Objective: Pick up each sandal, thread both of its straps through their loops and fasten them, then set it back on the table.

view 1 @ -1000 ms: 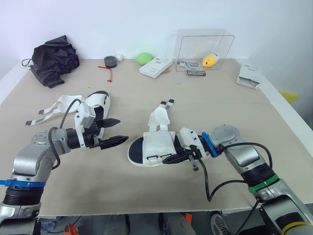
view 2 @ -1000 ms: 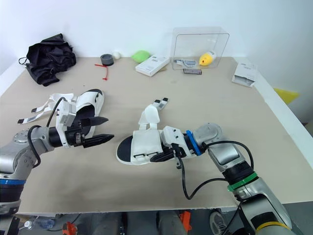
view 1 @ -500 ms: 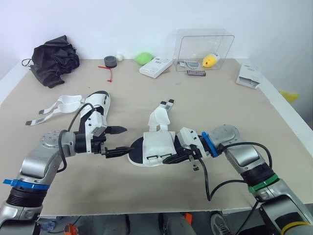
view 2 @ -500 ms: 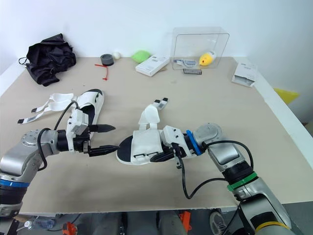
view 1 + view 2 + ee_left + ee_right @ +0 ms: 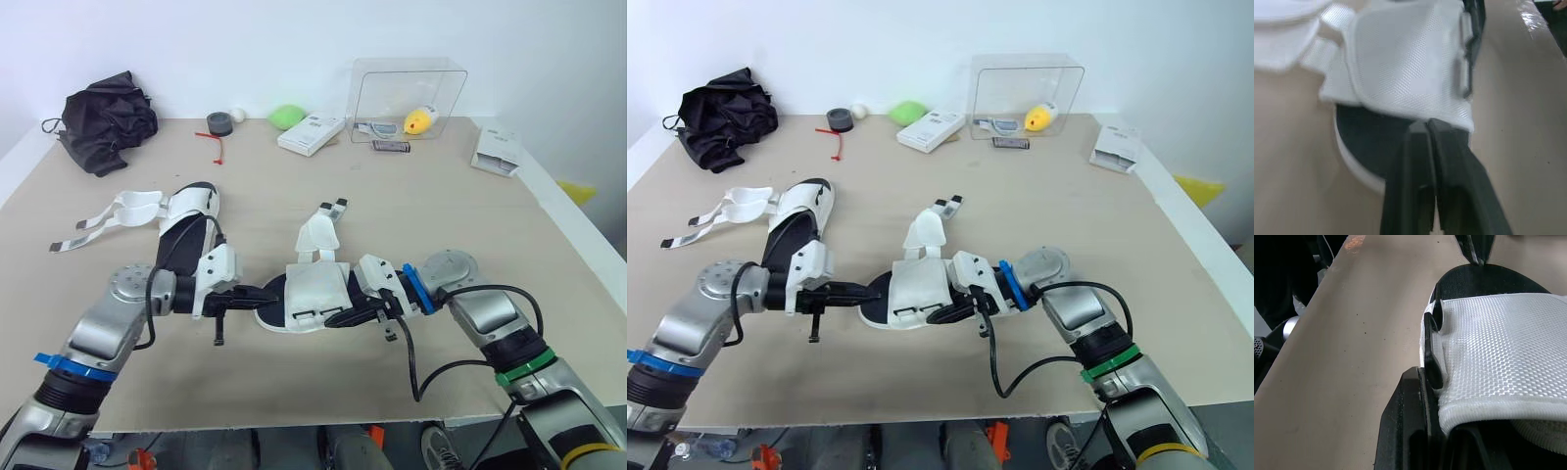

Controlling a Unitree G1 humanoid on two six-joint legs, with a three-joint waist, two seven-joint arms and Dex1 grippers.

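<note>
One big table (image 5: 411, 225) holds it all, and two white sandals lie on it. The middle sandal (image 5: 315, 289) lies flat near the front edge, between the two arms. The other sandal (image 5: 191, 211) lies well off to the robot's left with its straps flung open, and nothing is touching it.

The right gripper (image 5: 345, 316) has its fingers clamped on the near side edge of the middle sandal, right by the black loops (image 5: 1434, 340). The left gripper (image 5: 257, 292) has its fingers pressed together, with nothing between them that I can see. Its tips sit on the black footbed at the toe end.

The white upper (image 5: 1410, 63) lies across the shoe. Both straps stick out loose toward the far side of the table.

I think the step now is getting this sandal up off the table. To do it well, the right side should hold tight and not slide. The left fingers would have to open first, since closed fingers can only push. A push at the toe could twist the shoe out of the other grip. After that, go for a loose strap's tip and keep the loops facing up.
</note>
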